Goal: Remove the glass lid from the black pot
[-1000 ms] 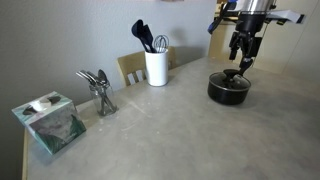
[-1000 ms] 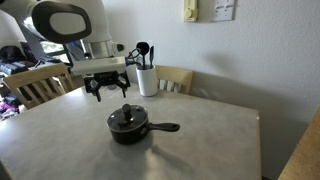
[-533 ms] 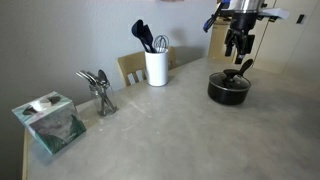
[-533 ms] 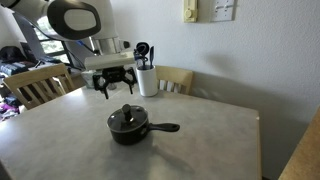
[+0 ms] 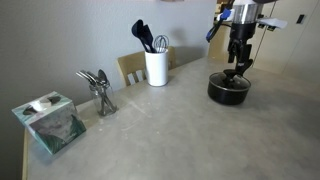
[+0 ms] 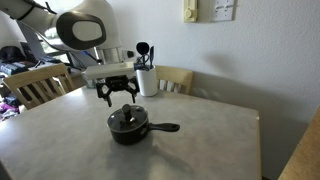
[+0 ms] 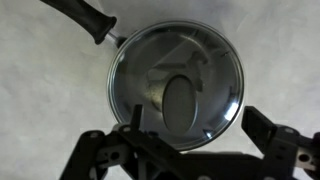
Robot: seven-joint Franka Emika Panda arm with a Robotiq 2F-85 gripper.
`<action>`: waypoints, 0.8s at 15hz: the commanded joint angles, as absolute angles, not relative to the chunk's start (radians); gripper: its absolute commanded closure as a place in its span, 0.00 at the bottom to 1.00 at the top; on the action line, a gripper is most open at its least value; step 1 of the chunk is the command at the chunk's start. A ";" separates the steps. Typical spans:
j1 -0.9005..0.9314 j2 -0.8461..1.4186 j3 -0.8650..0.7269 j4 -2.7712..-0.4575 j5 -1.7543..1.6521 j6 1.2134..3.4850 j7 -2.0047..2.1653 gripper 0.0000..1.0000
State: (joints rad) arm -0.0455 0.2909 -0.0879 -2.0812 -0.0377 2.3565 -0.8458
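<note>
The black pot [image 6: 128,132] sits on the table with its long handle [image 6: 166,127] pointing sideways; it also shows in an exterior view [image 5: 228,90]. The glass lid [image 7: 175,85] rests on it, metal rim all round, black knob [image 7: 181,104] at the centre. The lid shows in an exterior view [image 6: 127,119] too. My gripper [image 6: 119,96] hangs open just above the pot, and it shows over the pot in an exterior view [image 5: 238,64]. In the wrist view its two fingers [image 7: 190,140] spread wide at the lid's near edge, holding nothing.
A white utensil holder [image 5: 156,67] with black utensils stands near the back edge, also in an exterior view [image 6: 147,78]. A glass jar of metal cutlery and a tissue box [image 5: 50,122] stand further along. Wooden chairs [image 6: 38,84] flank the table.
The gripper has moved down a little above the pot, staying open. Pot and lid have not moved.
</note>
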 commanded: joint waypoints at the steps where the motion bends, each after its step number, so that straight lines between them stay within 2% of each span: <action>1: -0.074 0.322 -0.062 -2.068 -0.069 2.366 -0.801 0.00; 8: -0.080 0.352 -0.056 -2.064 -0.099 2.361 -0.753 0.01; 10: -0.083 0.357 -0.054 -2.062 -0.096 2.359 -0.753 0.26; 12: -0.085 0.360 -0.052 -2.060 -0.092 2.359 -0.754 0.36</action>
